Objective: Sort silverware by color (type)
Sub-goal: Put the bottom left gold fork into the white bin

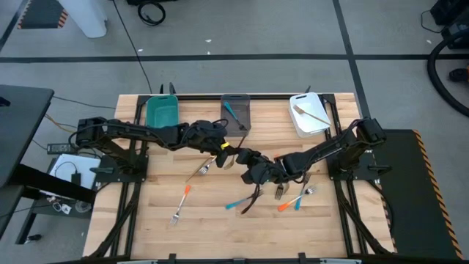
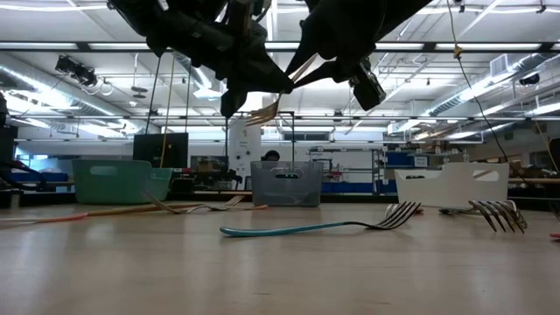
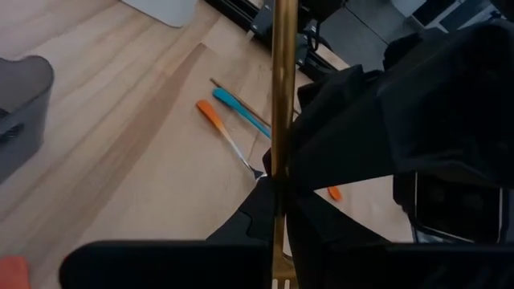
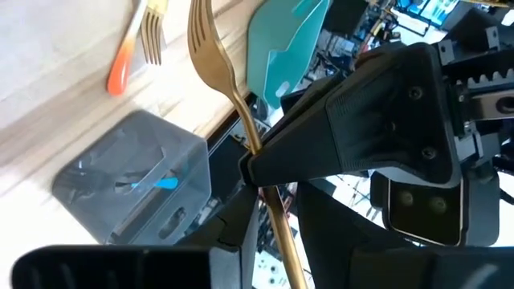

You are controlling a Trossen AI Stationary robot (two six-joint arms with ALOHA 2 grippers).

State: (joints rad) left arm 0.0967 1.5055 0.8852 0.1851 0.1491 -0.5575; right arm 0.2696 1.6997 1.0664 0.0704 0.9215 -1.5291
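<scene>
Right wrist view shows the left gripper (image 4: 255, 164) closed on a golden fork (image 4: 233, 104), and the right gripper (image 1: 258, 174) is still closing around it; early release could drop it on the counter (image 1: 212, 220).

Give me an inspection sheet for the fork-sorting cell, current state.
Surface: wooden table, loose forks across its middle.
Job's things: gold fork held in the air; orange fork and blue fork on the table, among others.
Clutter: teal bin, grey bin, white bin along the far edge.
End effectors: left end effector closed on the gold fork, right end effector still closing on it, mid-table.
Cables: black cable on the floor behind the table.
Surroundings: shelving beyond the table.
</scene>
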